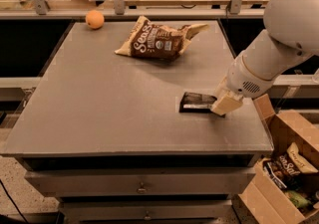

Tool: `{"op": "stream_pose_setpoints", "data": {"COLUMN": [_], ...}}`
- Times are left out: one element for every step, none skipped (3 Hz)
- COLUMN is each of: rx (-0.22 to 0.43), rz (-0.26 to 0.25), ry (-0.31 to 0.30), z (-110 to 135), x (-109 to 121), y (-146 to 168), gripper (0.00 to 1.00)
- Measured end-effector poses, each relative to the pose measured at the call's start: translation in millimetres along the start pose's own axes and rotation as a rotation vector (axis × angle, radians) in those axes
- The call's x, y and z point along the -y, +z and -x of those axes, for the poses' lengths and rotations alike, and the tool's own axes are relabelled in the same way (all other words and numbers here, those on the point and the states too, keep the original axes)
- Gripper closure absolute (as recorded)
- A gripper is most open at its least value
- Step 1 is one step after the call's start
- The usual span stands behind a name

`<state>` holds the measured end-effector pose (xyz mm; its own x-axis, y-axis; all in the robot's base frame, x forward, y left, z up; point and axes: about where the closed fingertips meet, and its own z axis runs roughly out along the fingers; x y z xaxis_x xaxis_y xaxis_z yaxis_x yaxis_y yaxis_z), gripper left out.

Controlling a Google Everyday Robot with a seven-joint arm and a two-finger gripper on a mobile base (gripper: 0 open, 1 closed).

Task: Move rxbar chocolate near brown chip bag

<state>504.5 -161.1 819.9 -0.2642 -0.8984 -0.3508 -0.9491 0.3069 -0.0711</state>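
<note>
1. The white arm [271, 51] comes in from the right edge. Its large rounded upper part sits high, and the forearm slopes down and left towards the table [99, 113].
2. The gripper [225, 103] hangs low over the right front part of the table, its tan tip at the right end of the rxbar chocolate [196, 102].
3. Whether the gripper is clamped on the bar or only touching it cannot be told.
4. There is one rxbar chocolate. It lies flat on the table, right of centre and near the front, well apart from the brown chip bag [158, 43].
5. There is one brown chip bag, lying at the back of the table, a little right of its middle.
6. One orange [94, 19] sits at the back left corner, left of the bag.
7. One cardboard box [294, 126] stands on the floor to the right of the table, with at least two snack bags [293, 164] inside.
</note>
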Motion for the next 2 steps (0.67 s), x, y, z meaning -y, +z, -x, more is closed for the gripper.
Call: {"op": "stream_pose_setpoints", "data": {"rx": [0.0, 0.002], "rz": [0.0, -0.04], "ry": [0.0, 0.023], "z": [0.0, 7.6], "x": [0.0, 8.5], "y": [0.0, -3.8], "gripper": [1.0, 1.0]}}
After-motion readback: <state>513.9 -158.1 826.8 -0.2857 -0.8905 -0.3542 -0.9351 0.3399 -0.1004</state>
